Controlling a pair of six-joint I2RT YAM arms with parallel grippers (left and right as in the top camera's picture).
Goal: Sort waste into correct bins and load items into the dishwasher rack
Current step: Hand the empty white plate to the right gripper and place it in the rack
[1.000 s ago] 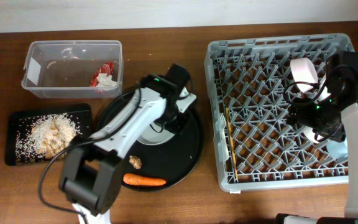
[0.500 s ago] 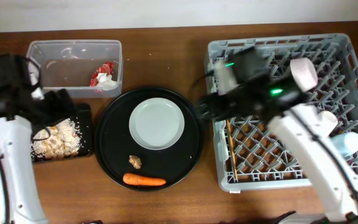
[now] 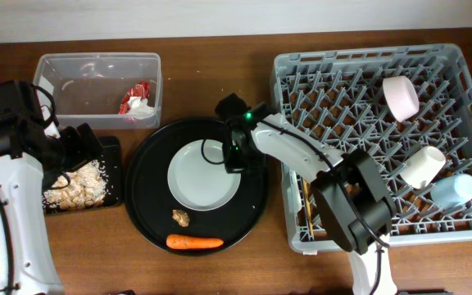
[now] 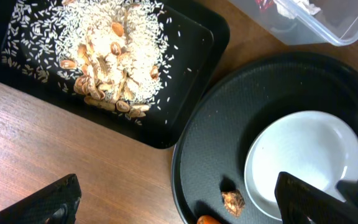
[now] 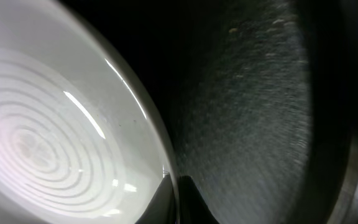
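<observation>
A white plate (image 3: 206,172) lies on the round black tray (image 3: 150,209), and my right gripper (image 3: 234,156) is shut on its right rim. The right wrist view shows the fingertips (image 5: 180,200) pinching the plate (image 5: 55,137) at its edge. A brown lump (image 3: 181,217) and a carrot (image 3: 195,242) lie in front of the plate. My left gripper (image 3: 76,156) hangs wide open and empty over the shallow black tray (image 3: 111,198) of rice (image 4: 104,62). In the clear tub (image 3: 97,86) lies a red-and-white wrapper (image 3: 138,100). The left gripper (image 4: 185,205) spans table and tray edge.
The grey rack (image 3: 359,90) fills the right side. It holds a pink bowl (image 3: 400,97), a cream cup (image 3: 423,166), a blue cup (image 3: 453,191) and chopsticks (image 3: 306,201) along its left side. My right arm reaches across the rack's left edge.
My left arm has gone from the plate to the rice tray and opened. My right arm has left the rack, crossed to the round tray and shut on the plate's rim.
</observation>
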